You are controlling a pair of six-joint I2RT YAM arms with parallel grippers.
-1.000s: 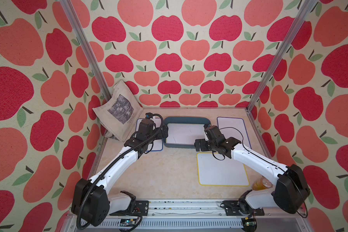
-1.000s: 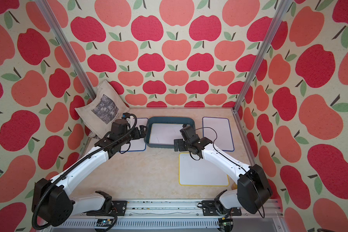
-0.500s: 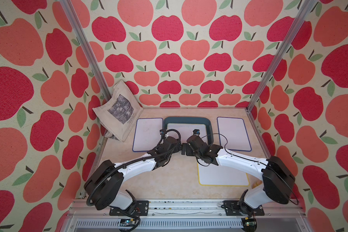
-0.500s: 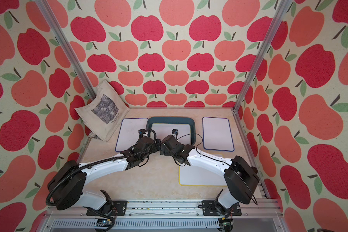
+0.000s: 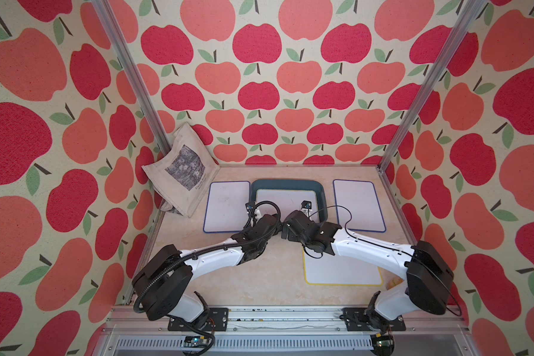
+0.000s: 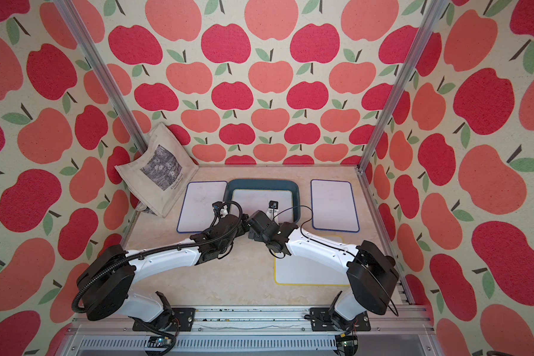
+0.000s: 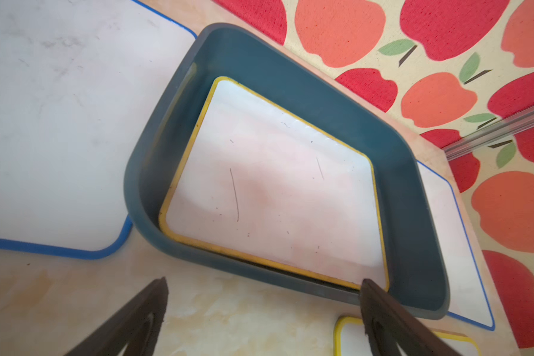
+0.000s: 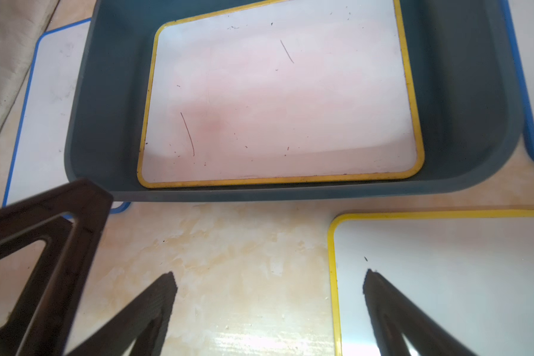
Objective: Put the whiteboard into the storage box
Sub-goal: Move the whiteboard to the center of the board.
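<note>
The storage box (image 5: 286, 184) (image 6: 262, 182), a shallow teal tray, stands at the back middle of the table. A yellow-rimmed whiteboard (image 5: 285, 200) (image 7: 275, 191) (image 8: 275, 101) lies flat inside it. Another yellow-rimmed whiteboard (image 5: 346, 271) (image 8: 444, 277) lies on the table in front of the box, to the right. My left gripper (image 7: 264, 280) is open over bare table by the box's near wall. My right gripper (image 8: 269, 272) is open too, one finger over that second board's corner. Both hold nothing. In both top views the two wrists meet in front of the box.
Two blue-rimmed whiteboards (image 5: 225, 203) (image 5: 358, 203) lie flat either side of the box. A beige tote bag (image 5: 179, 169) leans in the back left corner. Apple-patterned walls close in three sides. The left gripper's finger (image 8: 43, 246) shows in the right wrist view.
Both arms have drawn back from the box's left and right ends towards the front and come together at the middle. The whiteboard stays lying in the box. Both grippers stayed open.
</note>
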